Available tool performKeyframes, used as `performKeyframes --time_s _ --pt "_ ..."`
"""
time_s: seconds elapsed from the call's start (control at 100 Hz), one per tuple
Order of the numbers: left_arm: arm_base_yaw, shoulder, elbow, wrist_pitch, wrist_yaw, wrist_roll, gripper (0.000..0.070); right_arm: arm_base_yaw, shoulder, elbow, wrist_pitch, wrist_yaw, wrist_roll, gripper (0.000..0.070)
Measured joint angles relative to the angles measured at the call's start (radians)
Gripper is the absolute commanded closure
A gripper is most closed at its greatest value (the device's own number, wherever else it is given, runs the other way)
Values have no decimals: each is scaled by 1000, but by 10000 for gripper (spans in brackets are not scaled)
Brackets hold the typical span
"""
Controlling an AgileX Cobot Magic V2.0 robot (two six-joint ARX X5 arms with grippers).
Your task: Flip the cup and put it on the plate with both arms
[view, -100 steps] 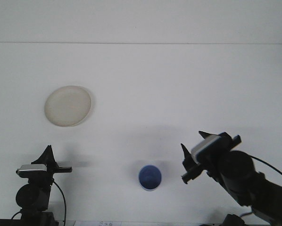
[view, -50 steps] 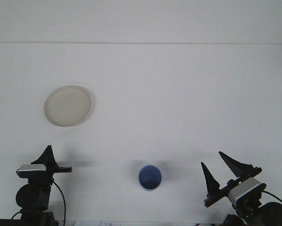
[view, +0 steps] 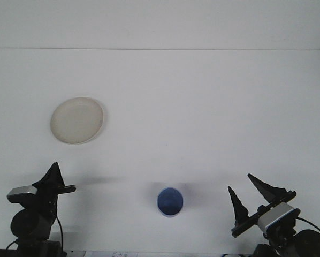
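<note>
In the front view, the right gripper (view: 244, 197) had pulled back from beside the blue cup (view: 170, 202) to the near right corner, fingers spread and empty. The left gripper (view: 54, 178), its fingers closed, had shifted slightly leftward. The cup stood mouth-up on the table (view: 203, 107), well apart from the cream plate (view: 77, 120), so it likely still awaited transfer.

Blue cup (view: 170, 202) upright on white table (view: 203, 107), plate (view: 77, 120) far left, right claw (view: 253, 194) spread
</note>
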Motion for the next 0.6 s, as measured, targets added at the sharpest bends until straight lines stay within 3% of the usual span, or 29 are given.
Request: performKeyframes --time_s 0.05,0.08,0.17,0.22,0.33,0.51,0.6 --pt "0 37 78 -38 19 2 672 0 0 0 -11 0 0 262" --pt "0 66 126 -66 31 8 629 0 0 0 -20 0 0 262" --pt "0 174 269 -171 98 47 323 0 0 0 -36 0 0 262" --pt "0 241 344 -235 145 76 221 0 0 0 -37 0 0 262" --pt "-10 388 499 -349 270 121 220 0 0 0 -37 0 0 262" --pt "-107 621 703 -508 539 155 220 0 0 0 -38 0 0 262" --pt "-212 742 788 -600 583 166 220 0 0 0 -41 0 -1 262"
